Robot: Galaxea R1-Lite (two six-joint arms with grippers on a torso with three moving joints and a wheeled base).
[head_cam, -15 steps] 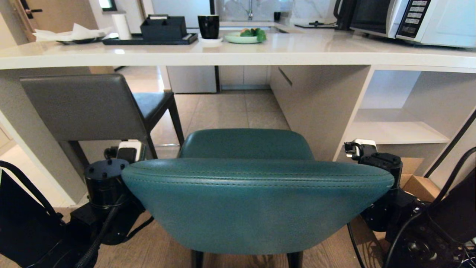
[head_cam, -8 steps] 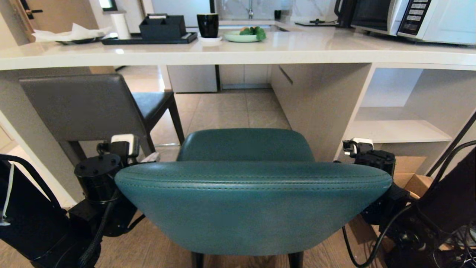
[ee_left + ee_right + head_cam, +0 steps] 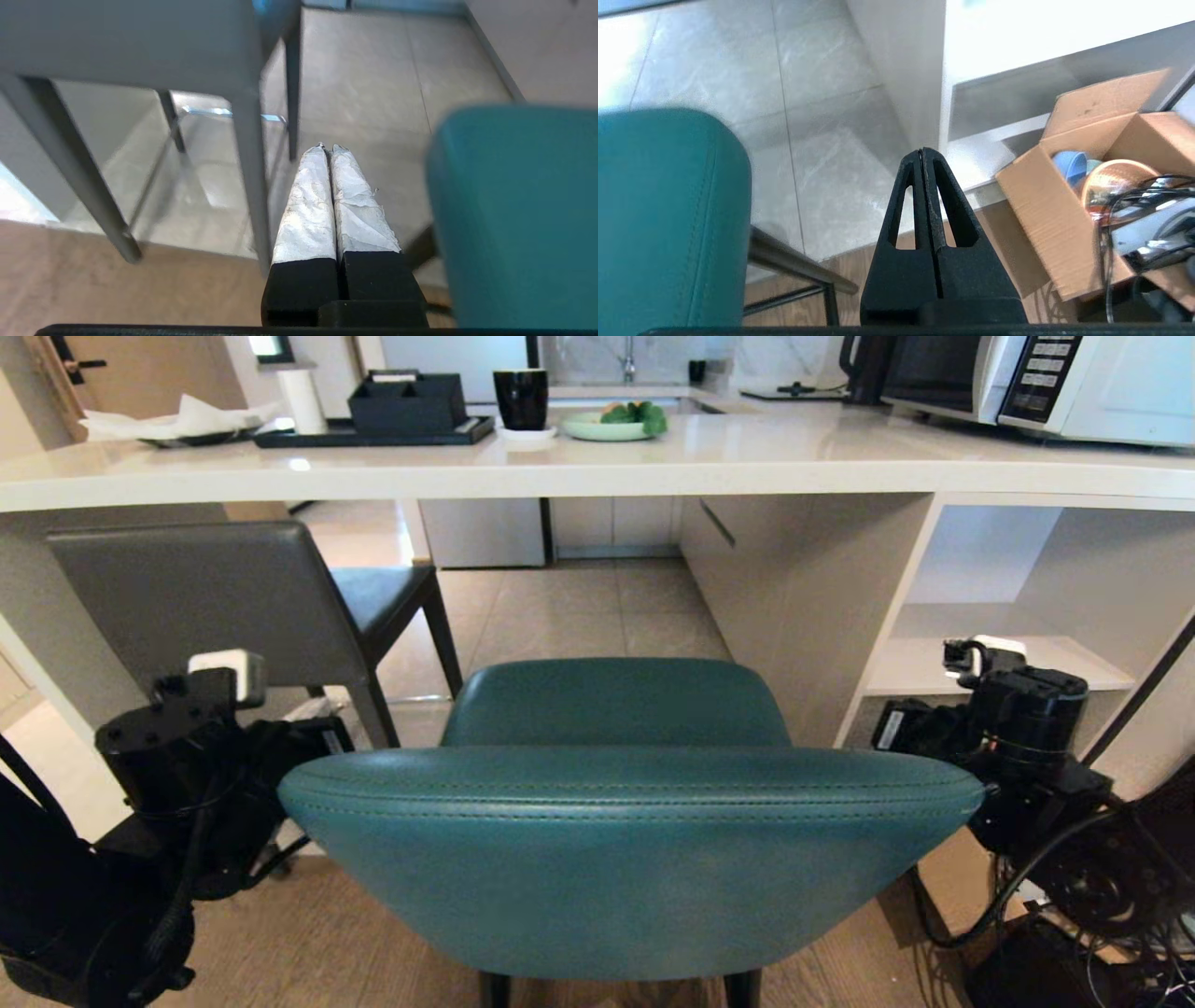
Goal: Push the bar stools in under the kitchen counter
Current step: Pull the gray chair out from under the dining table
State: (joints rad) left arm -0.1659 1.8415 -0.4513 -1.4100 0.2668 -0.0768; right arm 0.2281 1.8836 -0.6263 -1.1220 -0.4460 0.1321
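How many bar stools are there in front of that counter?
2. The grey stool stands on the left, its seat already partly under the kitchen counter. The teal stool stands in the middle, nearest the camera, still out from the counter. Others may stand outside the view.

a home kitchen: a long white counter (image 3: 597, 467) carries a microwave (image 3: 1027, 383), a black mug (image 3: 523, 399), a plate of greens (image 3: 611, 427) and a paper towel roll (image 3: 305, 399), with a sink tap (image 3: 628, 359) behind (against marbled wall tiles). two bar stools (image 3: 616, 821) stand on tile and wood flooring.
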